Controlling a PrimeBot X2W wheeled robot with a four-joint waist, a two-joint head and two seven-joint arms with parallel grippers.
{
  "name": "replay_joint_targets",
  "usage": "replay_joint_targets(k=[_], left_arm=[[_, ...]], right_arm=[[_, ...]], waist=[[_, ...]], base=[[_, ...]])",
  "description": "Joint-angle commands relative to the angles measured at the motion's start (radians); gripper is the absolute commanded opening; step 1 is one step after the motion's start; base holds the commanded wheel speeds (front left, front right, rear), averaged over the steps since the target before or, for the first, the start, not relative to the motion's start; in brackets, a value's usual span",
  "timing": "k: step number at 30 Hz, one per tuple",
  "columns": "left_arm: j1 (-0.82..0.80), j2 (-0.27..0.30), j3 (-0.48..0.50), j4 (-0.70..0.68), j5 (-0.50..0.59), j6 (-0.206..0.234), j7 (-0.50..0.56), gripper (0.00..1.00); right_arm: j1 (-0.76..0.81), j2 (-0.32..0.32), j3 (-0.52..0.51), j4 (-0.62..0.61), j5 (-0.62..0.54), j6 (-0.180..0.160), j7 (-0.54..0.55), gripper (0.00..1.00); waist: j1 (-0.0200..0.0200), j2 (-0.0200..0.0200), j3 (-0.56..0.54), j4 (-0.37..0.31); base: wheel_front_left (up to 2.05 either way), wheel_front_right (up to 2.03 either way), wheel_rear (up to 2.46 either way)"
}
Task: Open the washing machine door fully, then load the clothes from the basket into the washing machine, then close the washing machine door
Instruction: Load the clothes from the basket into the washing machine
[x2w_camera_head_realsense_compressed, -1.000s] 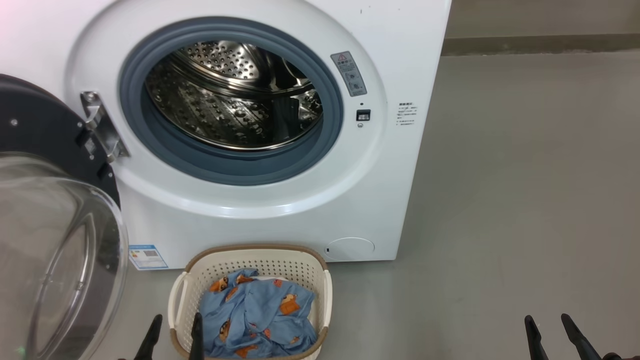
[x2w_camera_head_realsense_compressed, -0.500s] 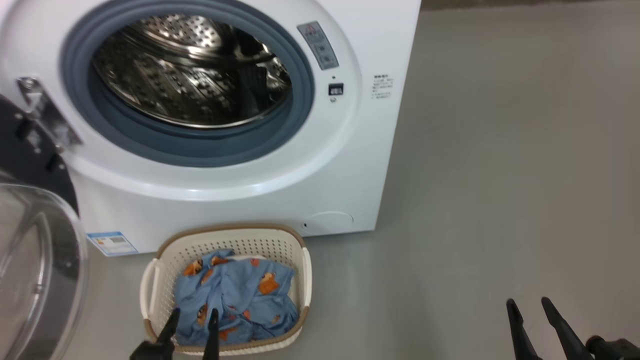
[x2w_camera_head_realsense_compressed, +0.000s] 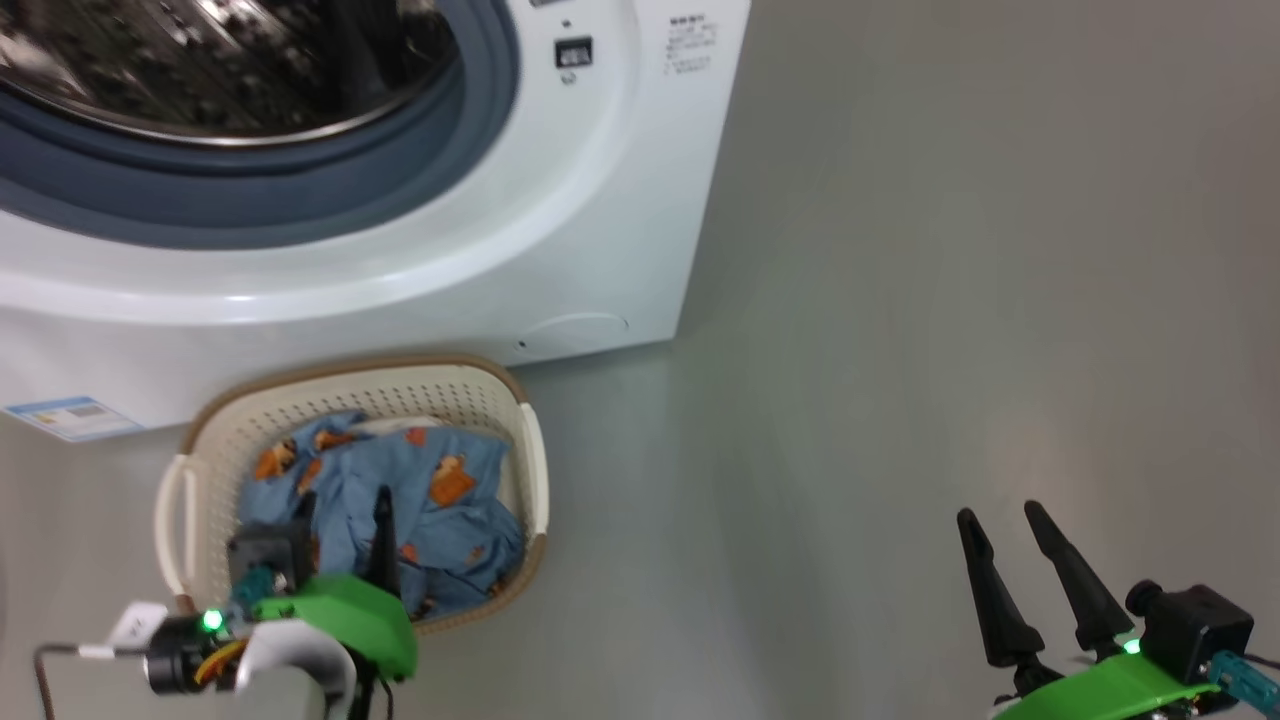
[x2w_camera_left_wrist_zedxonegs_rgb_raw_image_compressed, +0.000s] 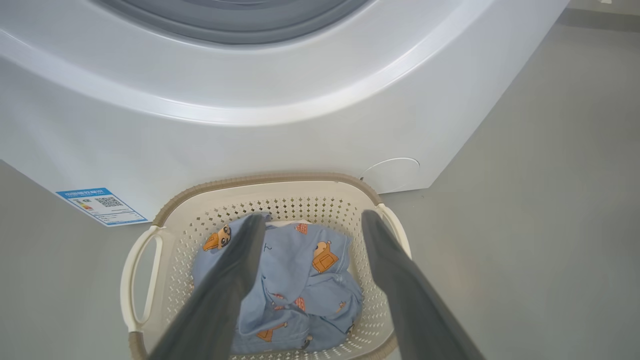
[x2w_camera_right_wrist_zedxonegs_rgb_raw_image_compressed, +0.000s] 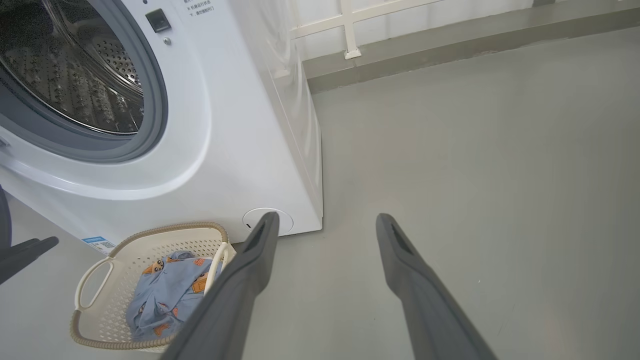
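The white washing machine (x2w_camera_head_realsense_compressed: 560, 230) stands at the upper left with its steel drum (x2w_camera_head_realsense_compressed: 200, 60) exposed; its door is out of view. On the floor against its front sits the cream perforated basket (x2w_camera_head_realsense_compressed: 520, 440), holding light blue clothes (x2w_camera_head_realsense_compressed: 430, 490) with orange figures and a cream piece at the back. My left gripper (x2w_camera_head_realsense_compressed: 343, 520) hangs open high above and still well short of the clothes, touching nothing. In the left wrist view the gripper (x2w_camera_left_wrist_zedxonegs_rgb_raw_image_compressed: 312, 218) frames the clothes (x2w_camera_left_wrist_zedxonegs_rgb_raw_image_compressed: 300, 265) inside the basket (x2w_camera_left_wrist_zedxonegs_rgb_raw_image_compressed: 270, 178). Open and empty, my right gripper (x2w_camera_head_realsense_compressed: 1000, 515) sits over bare floor far to the right, (x2w_camera_right_wrist_zedxonegs_rgb_raw_image_compressed: 327, 220).
Grey floor (x2w_camera_head_realsense_compressed: 950, 250) stretches to the right of the machine. A blue label (x2w_camera_head_realsense_compressed: 70, 418) and a round filter cover (x2w_camera_head_realsense_compressed: 575, 330) mark the machine's lower front. In the right wrist view a low ledge (x2w_camera_right_wrist_zedxonegs_rgb_raw_image_compressed: 450, 45) runs along the wall behind.
The head camera has tilted down and to the right, so the door has left the picture. My left gripper has moved down toward the clothes.
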Motion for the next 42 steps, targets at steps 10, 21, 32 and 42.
replay_joint_targets(k=[10,21,32,42], left_arm=[[-0.200,0.064,0.047,0.220,-0.022,-0.015,0.020,1.00],[-0.379,0.090,0.069,0.426,-0.043,0.031,0.041,1.00],[-0.531,0.131,0.067,0.545,-0.047,0.075,0.057,1.00],[-0.650,0.174,0.048,0.587,-0.031,0.144,0.112,1.00]], right_arm=[[-0.089,-0.040,0.051,-0.015,0.049,0.002,-0.012,1.00],[-0.147,-0.065,0.064,-0.022,0.076,0.002,-0.012,1.00],[-0.179,-0.104,0.084,-0.033,0.109,0.002,-0.012,1.00],[-0.221,-0.121,0.106,-0.050,0.136,0.002,-0.012,1.00]], waist=[[0.0000,0.0000,0.205,-0.106],[0.0000,0.0000,0.328,-0.119],[0.0000,0.0000,0.464,-0.117],[0.0000,0.0000,0.591,-0.123]], base=[[0.00,0.00,0.00],[0.00,0.00,0.00],[0.00,0.00,0.00],[0.00,0.00,0.00]])
